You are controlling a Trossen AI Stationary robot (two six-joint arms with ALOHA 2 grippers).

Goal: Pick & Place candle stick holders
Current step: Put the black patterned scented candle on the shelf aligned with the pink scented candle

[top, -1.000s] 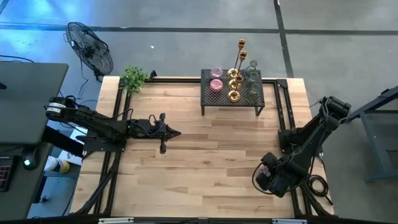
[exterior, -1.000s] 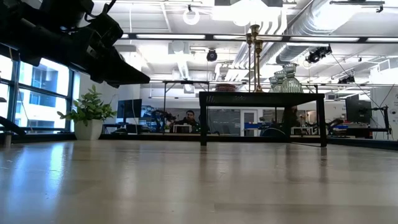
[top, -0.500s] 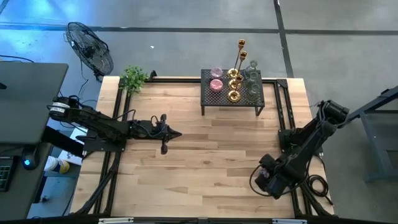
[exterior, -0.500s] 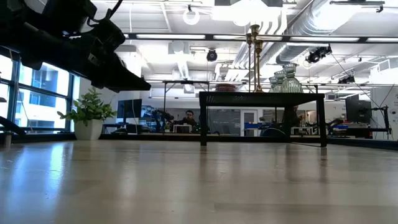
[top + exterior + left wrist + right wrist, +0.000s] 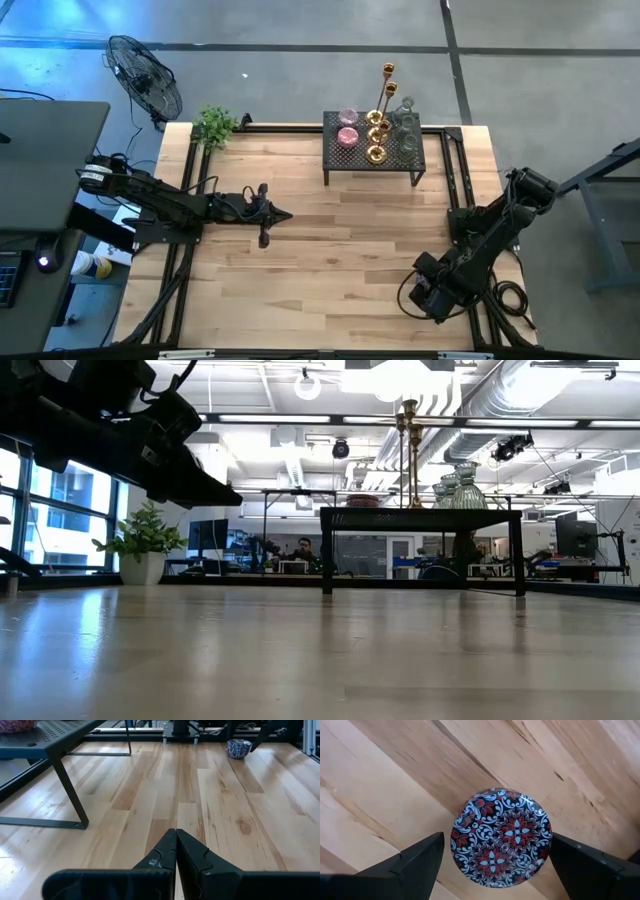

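Candle holder: round red, white and black floral-patterned holder point(image 5: 501, 837) on the wooden tabletop point(image 5: 330, 240), directly below.
Right end effector point(image 5: 495, 862): wide, straddling it, nearer.
Left end effector point(image 5: 176, 851): closed, empty, far.

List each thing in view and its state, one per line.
Left gripper: shut, empty, above the table's middle.
Right gripper: open, straddling the patterned round holder, not gripping.
Brass sticks: upright on the rack.
Pink cups: upright on the rack.
Plant: upright, table corner.

Nothing readable is showing anywhere right now: no words, labels, brand marks, numbers or signs are coming through in any of the four views
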